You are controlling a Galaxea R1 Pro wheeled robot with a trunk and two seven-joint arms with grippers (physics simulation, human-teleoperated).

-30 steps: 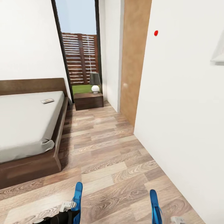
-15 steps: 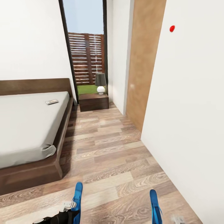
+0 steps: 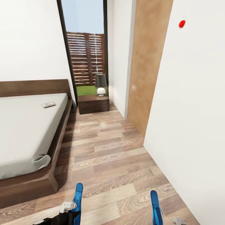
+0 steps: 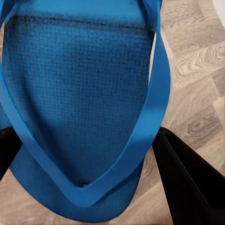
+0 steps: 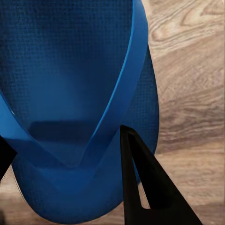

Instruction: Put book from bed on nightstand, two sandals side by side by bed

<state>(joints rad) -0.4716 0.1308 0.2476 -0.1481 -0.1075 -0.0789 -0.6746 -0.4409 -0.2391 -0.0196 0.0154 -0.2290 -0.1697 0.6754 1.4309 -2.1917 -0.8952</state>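
The bed (image 3: 28, 131), with its dark frame and grey mattress, fills the left of the head view. The book (image 3: 48, 104) lies flat on the mattress near the headboard. A nightstand (image 3: 93, 103) stands beyond the bed's far corner, under the window. My left gripper (image 4: 84, 136) is shut on one blue sandal (image 4: 79, 93), which rises at the bottom of the head view as sandal (image 3: 78, 200). My right gripper (image 5: 63, 140) is shut on the other sandal (image 5: 70, 70), seen from the head as sandal (image 3: 155, 206). Both hang over the wood floor, short of the bed's foot.
A lamp (image 3: 100, 84) with a dark shade stands on the nightstand. A white wall (image 3: 193, 118) and a wooden door panel (image 3: 147, 68) close the right side. A strip of plank floor (image 3: 106, 147) runs between the bed and that wall.
The whole picture has shifted, so the camera has moved: the bed has slid left and the wall's red dot has shifted up and right. Both sandals stay in the grippers.
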